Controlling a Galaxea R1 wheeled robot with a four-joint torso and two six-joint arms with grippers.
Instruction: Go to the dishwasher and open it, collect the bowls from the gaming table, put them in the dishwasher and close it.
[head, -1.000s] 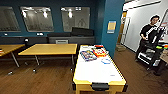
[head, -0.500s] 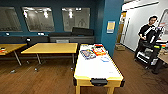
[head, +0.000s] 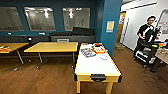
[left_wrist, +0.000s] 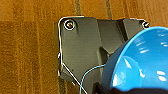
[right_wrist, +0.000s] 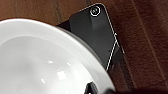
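Glossy blue bowl (left_wrist: 140, 62), round and smooth, close against my left wrist; cannot tell my fingers' state. Glazed white bowl (right_wrist: 47, 62) at my right wrist, same doubt. Wood-plank floor (left_wrist: 27, 50) beneath both. Gaming table (head: 96, 66) ahead, white top, yellow edge, colourful boxes (head: 93, 51); writing unreadable.

Left hand (left_wrist: 105, 87): on a dark wrist plate with round corner fittings, carried above wooden floor; a glossy bright blue bowl (left_wrist: 140, 62) sits at it, concave side to the wrist camera. Right hand (right_wrist: 92, 88): same dark plate, likewise above the floor; a glossy white round bowl (right_wrist: 42, 62) sits at it. Finger positions indiscernible.
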